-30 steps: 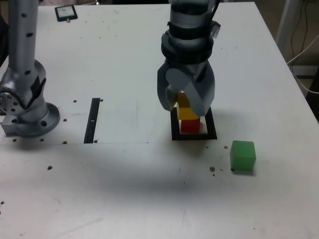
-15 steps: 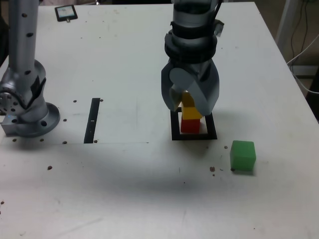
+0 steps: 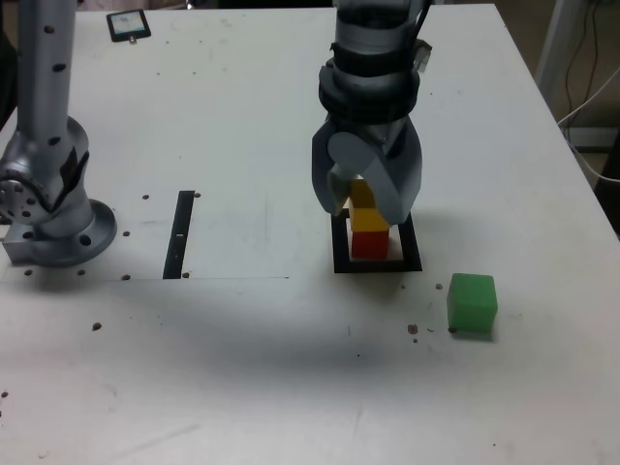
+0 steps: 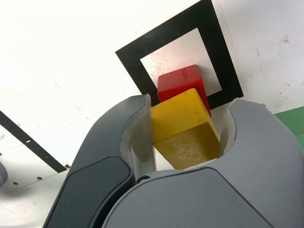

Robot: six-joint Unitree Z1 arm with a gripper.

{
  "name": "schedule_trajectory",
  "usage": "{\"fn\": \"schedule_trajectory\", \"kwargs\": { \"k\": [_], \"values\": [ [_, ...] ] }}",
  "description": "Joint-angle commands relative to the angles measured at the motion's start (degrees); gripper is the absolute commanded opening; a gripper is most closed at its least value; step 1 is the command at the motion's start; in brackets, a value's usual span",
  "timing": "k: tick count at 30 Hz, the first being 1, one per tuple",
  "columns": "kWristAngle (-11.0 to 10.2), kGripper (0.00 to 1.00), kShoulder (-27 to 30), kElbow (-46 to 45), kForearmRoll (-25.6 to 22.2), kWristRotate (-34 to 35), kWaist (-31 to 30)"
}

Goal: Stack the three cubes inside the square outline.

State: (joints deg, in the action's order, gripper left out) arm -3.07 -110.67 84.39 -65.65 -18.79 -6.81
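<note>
We see the yellow cube (image 4: pixel 183 128) directly above the red cube (image 3: pixel 369 245), or nearly so, its sides lying between the fingers of the gripper (image 3: pixel 367 215), which is clasping it. In the wrist view the yellow cube overlaps part of the red one and sits slightly askew to it; we cannot tell whether the two are touching. The red cube rests on the white centre of the square outline (image 3: pixel 375 266), nearer one side of the thick black frame than the middle in the wrist view. Around them, the grey fingers hide part of the frame from us in the exterior view. The green cube (image 3: pixel 472 303) stands alone on the white tabletop (image 3: pixel 242 387), outside the outline, toward the exterior view's right and nearer that camera. On the other side of the outline, well apart from it, we find a narrow straight black strip (image 3: pixel 179 235), and beyond that, at the exterior view's left, the round grey base (image 3: pixel 66 232) of the arm. Small dark spots are scattered over the tabletop. At its far left corner in the exterior view lies a small dark-framed rectangular object (image 3: pixel 128 25), and pale cable (image 3: pixel 601 174) hangs past the table's right side.
</note>
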Motion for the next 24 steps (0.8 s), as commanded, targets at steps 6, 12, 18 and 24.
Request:
{"fn": "schedule_trajectory", "kwargs": {
  "k": [6,12,18,24],
  "values": [
    [-0.1,0.66,-0.1,0.0,0.1,-0.7,0.1],
    [-0.8,0.94,0.2,-0.8,0.5,-1.3,0.1],
    [-1.6,0.99,0.6,-1.1,0.6,-0.8,0.1],
    [-1.7,0.99,0.9,-0.9,0.6,-0.7,0.1]
  ]
}}
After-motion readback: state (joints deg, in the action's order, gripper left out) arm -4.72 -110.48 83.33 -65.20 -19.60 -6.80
